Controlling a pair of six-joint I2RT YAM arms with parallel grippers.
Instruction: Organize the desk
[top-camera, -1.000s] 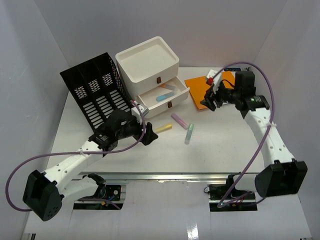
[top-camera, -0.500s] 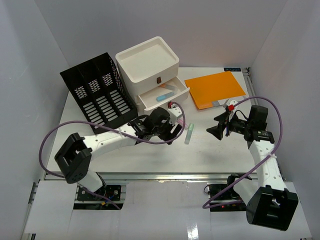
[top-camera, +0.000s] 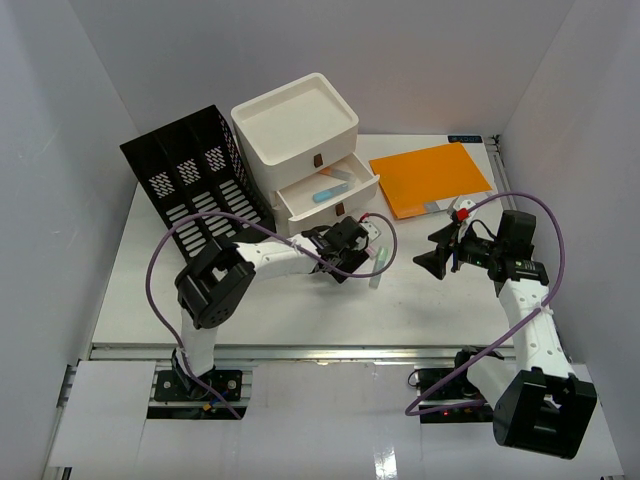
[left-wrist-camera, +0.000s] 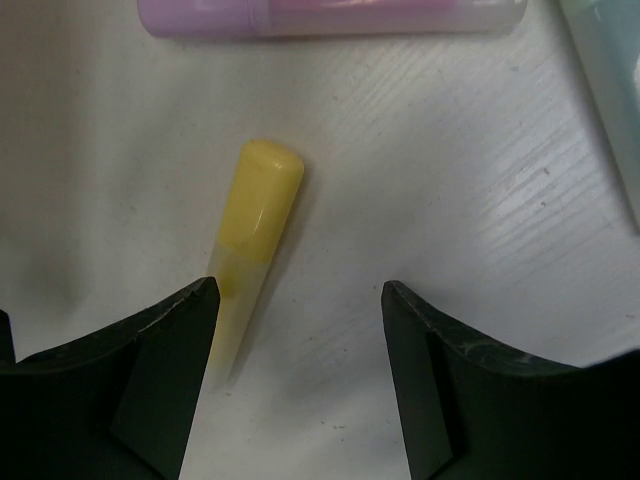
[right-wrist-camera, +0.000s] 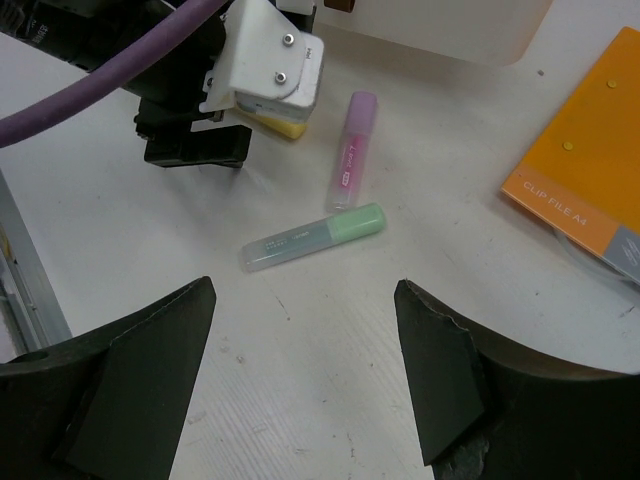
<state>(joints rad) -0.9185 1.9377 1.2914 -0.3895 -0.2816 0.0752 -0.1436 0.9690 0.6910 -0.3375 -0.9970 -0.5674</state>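
While the left gripper (left-wrist-camera: 297, 300) holds its jaws open over the yellow highlighter (left-wrist-camera: 255, 235) on the white tabletop (left-wrist-camera: 430, 190) (right gripper (right-wrist-camera: 305, 300) wide too, empty), this light, stiff, probably slippery barrel wants a pinch across its middle.

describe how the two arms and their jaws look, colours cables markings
Both the left arm and right arm are built of white links joined by black joint housings. A purple cable loops along each one. The jaws are matte black, wedge-shaped and a little scuffed. The right wrist carries a small red tag; the left wrist has a white boxy housing with screws.
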